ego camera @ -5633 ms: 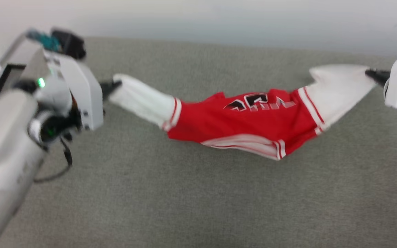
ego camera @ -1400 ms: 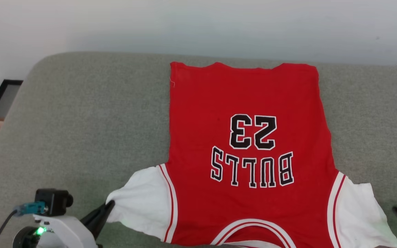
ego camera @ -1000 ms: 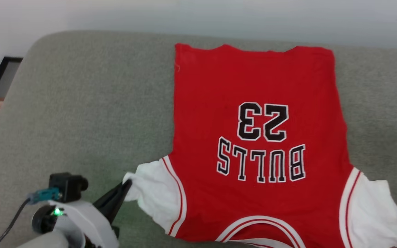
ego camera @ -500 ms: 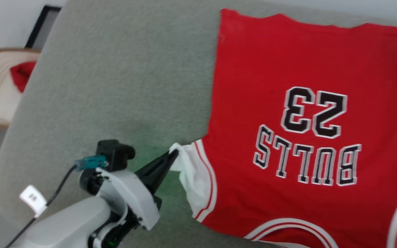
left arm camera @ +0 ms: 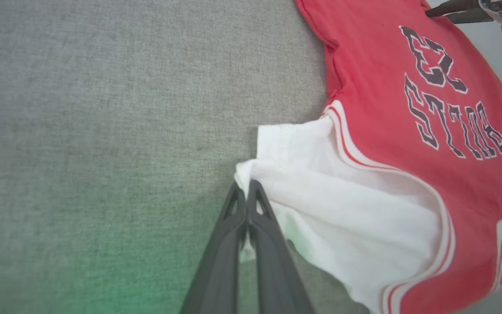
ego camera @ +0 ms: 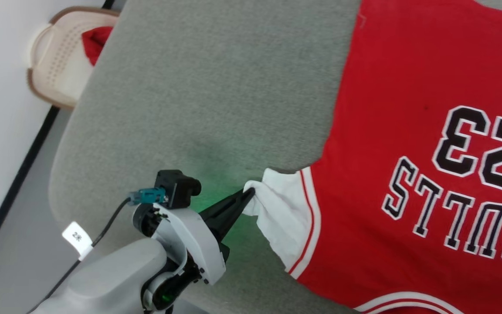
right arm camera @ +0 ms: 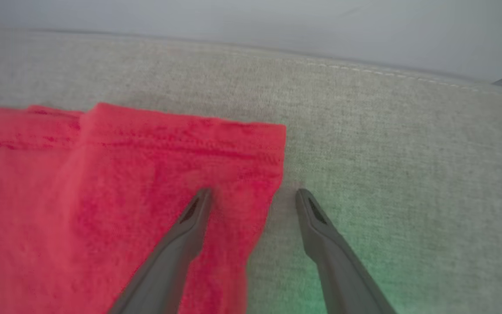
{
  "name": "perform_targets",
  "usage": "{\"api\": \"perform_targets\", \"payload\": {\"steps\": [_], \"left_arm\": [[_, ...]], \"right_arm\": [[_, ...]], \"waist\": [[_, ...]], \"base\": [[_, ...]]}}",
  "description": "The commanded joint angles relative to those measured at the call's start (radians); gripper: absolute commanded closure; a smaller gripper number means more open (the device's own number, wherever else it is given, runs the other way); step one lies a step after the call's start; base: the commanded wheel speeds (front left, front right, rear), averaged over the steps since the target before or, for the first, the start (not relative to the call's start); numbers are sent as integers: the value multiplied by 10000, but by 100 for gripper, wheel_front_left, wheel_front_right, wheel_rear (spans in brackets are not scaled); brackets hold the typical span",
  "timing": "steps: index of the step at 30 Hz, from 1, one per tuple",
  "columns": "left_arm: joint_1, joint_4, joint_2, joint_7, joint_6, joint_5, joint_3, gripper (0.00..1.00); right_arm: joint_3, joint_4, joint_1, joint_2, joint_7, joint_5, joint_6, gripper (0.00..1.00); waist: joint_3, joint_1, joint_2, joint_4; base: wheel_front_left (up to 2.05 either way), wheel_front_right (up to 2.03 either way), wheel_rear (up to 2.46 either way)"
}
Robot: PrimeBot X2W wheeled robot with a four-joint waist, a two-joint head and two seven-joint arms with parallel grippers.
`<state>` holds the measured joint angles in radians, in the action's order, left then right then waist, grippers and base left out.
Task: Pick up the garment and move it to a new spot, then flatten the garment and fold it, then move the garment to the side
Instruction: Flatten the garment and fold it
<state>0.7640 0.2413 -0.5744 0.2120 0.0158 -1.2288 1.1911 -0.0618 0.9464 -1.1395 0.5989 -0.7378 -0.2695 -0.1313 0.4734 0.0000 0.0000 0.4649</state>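
In the head view the garment (ego camera: 408, 109) lies spread, lettering up, on the grey cushion (ego camera: 211, 87). Moving and flattening look mostly done, while folding and setting aside remain. The left gripper (ego camera: 248, 195) is clamped on the white sleeve (ego camera: 283, 209). The left wrist view adds the sleeve's bunched, puckered edge. The right wrist view gives the far end: the right gripper (right arm camera: 253, 198), jaws apart, straddles the red hem corner (right arm camera: 273, 135).
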Motion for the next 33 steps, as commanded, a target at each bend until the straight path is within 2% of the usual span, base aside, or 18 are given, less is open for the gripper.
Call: {"api": "perform_targets", "payload": {"steps": [1, 5, 6, 7, 9, 14, 20, 27, 29, 33], "left_arm": [[96, 35, 38, 35, 45, 40, -8, 100], [47, 287, 177, 69, 227, -24, 2, 100], [31, 343, 201, 81, 283, -53, -4, 100], [21, 402, 213, 90, 301, -70, -13, 100], [-17, 511, 217, 102, 366, -100, -30, 100], [-189, 781, 176, 152, 430, -200, -55, 100], [-449, 1093, -116, 217, 450, -335, -160, 100], [-772, 1250, -651, 175, 334, -504, -225, 100], [-866, 1236, -826, 162, 284, -573, -256, 100], [-1085, 1146, -1087, 148, 159, -647, -281, 100]], "right_arm": [[-51, 240, 112, -23, -153, 161, 10, 0], [-1127, 1480, -84, -105, -606, 1082, 13, 0], [-1333, 1756, -93, -152, -826, 1307, 14, 8], [-1461, 1963, -91, -215, -1034, 1593, 14, 100], [-1635, 2147, -119, -315, -1228, 2054, 13, 100], [-2465, 2070, -153, -697, -691, 2731, 10, 100], [-2199, 1898, 171, -1604, -401, 2688, -1, 100], [-950, 763, 1139, -2147, -314, 1011, 2, 100], [-452, 45, 1671, -2209, -473, 258, 4, 100], [228, -1961, 3184, -1929, -984, -1481, 5, 100]], "waist": [[299, 0, 0, 352], [307, 0, 0, 436], [303, 0, 0, 443], [298, 0, 0, 438], [262, 0, 0, 387], [-53, 0, 0, 116], [-812, 0, 0, -605], [-1801, 0, 0, -1643], [-2037, 0, 0, -1933], [-2414, 0, 0, -2444]], "base": [[0, 0, 0], [0, 0, 0], [0, 0, 0], [0, 0, 0], [0, 0, 0], [0, 0, 0], [0, 0, 0], [0, 0, 0], [0, 0, 0], [0, 0, 0]]}}
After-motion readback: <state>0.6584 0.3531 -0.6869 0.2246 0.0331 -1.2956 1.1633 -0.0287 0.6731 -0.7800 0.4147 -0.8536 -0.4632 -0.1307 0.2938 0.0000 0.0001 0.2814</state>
